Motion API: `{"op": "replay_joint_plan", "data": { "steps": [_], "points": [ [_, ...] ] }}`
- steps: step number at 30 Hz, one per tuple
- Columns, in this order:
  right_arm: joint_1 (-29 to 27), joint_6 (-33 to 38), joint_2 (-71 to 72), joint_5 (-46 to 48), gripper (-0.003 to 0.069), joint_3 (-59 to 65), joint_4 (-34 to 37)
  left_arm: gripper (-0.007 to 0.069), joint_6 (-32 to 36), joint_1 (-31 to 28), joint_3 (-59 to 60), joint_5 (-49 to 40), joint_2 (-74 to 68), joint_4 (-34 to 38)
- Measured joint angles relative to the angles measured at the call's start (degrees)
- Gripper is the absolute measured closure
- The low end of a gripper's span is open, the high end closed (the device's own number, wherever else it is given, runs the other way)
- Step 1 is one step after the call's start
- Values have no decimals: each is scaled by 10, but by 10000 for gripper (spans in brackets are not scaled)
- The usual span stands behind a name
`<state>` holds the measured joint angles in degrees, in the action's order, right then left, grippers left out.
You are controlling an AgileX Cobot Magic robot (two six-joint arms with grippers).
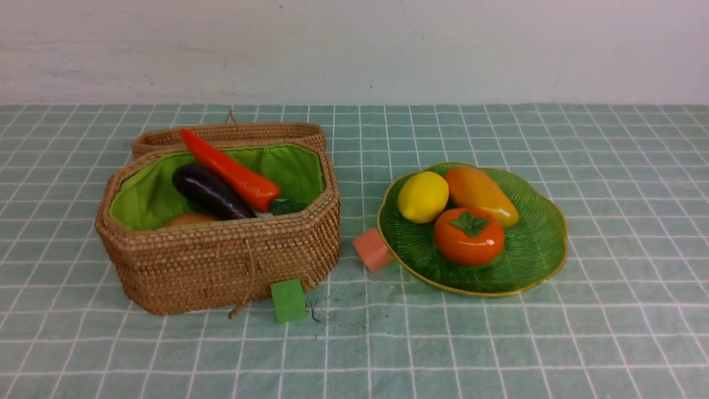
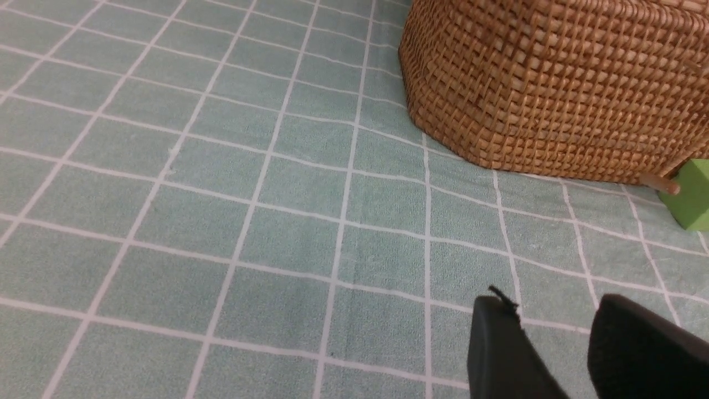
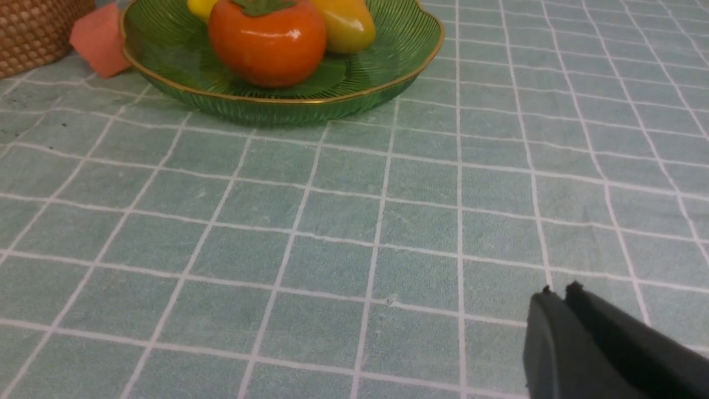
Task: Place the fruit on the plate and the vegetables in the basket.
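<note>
Front view shows fruit (image 1: pixel 460 216) on the plate (image 1: pixel 540 249), vegetables (image 1: pixel 221 183) in the basket (image 1: pixel 221 266); I judge sorting done; left jaws slightly parted, right jaws closed, both empty; next, I retract.

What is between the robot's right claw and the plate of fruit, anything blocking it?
Nothing visible: only bare checked cloth lies between the right gripper and the plate. The salmon cube sits off to the plate's side.
</note>
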<state>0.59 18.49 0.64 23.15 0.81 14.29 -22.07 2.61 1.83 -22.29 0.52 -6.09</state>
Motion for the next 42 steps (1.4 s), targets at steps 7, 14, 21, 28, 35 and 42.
{"op": "replay_joint_plan", "data": {
  "steps": [7,14,21,28,35,42],
  "points": [
    [0,0,0,0,624,0,0,386,0,0,0,0,0,0],
    [0,0,0,0,620,0,0,386,0,0,0,0,0,0],
    [0,0,0,0,616,0,0,386,0,-7,0,0,0,0],
    [0,0,0,0,611,0,0,386,0,-7,0,0,0,0],
    [0,0,0,0,601,0,0,386,0,-7,0,0,0,0],
    [0,0,0,0,592,0,0,386,0,-7,0,0,0,0]
  ]
}}
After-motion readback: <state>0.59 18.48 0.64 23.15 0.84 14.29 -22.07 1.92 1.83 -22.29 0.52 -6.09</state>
